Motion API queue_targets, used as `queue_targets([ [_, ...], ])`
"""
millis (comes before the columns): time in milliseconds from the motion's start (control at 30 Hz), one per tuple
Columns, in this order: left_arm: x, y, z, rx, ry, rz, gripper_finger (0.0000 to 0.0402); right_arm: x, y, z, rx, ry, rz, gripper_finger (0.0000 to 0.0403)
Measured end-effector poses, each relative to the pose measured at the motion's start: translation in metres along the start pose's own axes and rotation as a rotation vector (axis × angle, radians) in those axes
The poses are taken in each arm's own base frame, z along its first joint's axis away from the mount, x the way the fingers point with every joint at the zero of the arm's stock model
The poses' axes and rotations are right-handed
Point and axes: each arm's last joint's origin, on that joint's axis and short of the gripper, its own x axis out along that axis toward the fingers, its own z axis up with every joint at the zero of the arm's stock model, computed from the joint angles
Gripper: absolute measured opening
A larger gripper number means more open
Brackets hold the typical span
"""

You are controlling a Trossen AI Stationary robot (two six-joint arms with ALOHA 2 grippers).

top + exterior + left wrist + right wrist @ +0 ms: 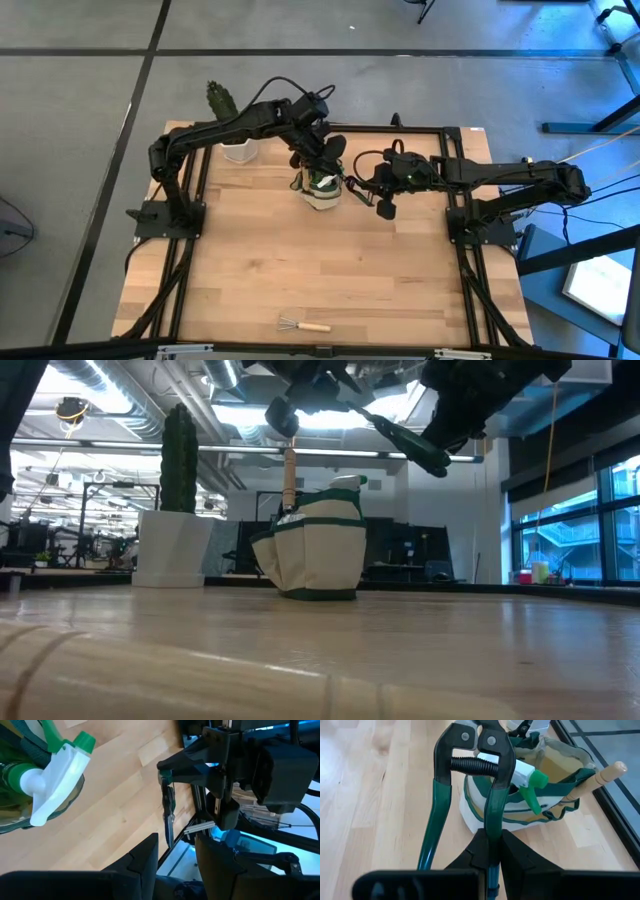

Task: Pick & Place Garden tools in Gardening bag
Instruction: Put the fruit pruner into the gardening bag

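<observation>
the right gripper (pixel 490 851), clamped on one green handle of the dark spring-loaded pruning shears (pixel 470 785), should carry them squarely over the cream fabric gardening bag (pixel 555 785) before releasing, clear of the half-open left gripper (pixel 175 855).

Bag (pixel 520 817): cream fabric, dark green trim and straps. Spray bottle (pixel 52 780) in it: white head, bright green nozzle. Shears (pixel 465 785): dark green handles, black head and spring. Tool handle (pixel 602 776) in bag: pale wood. Rake (pixel 302 324): light wood handle, grey wire. Pot (pixel 170 548) white, cactus (pixel 180 458) dark green. Table (pixel 350 270): light wood planks, black frame.
</observation>
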Motion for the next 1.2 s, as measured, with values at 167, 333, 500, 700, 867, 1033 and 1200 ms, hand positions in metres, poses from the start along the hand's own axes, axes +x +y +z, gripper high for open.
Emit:
queue_targets([
  [167,0.001,0.0,-0.001,-0.002,-0.007,0.005,0.0125,0.0,0.0,0.0,0.0,0.002,0.0,0.0025],
  [333,0.001,0.0,-0.001,-0.004,-0.016,0.011,0.0125,0.0,0.0,0.0,0.0,0.002,-0.003,0.0025],
  [500,0.009,0.002,0.0,-0.016,-0.003,0.023,0.0125,0.0,0.0,0.0,0.0,0.002,-0.013,0.0025],
  [700,0.032,0.003,0.003,-0.004,0.041,0.006,0.0125,0.0,-0.001,0.0,0.0,0.003,-0.022,0.0025],
  [867,0.033,0.001,0.005,0.003,0.024,-0.018,0.0125,0.0,-0.001,-0.003,0.003,0.029,-0.022,0.0025],
  [1033,0.031,0.002,0.006,-0.006,0.024,-0.018,0.0125,0.0,-0.001,-0.005,0.004,0.047,-0.021,0.0025],
  [1200,0.031,0.002,0.006,-0.008,0.031,-0.021,0.0124,0.0,-0.001,-0.005,0.003,0.047,-0.02,0.0025],
])
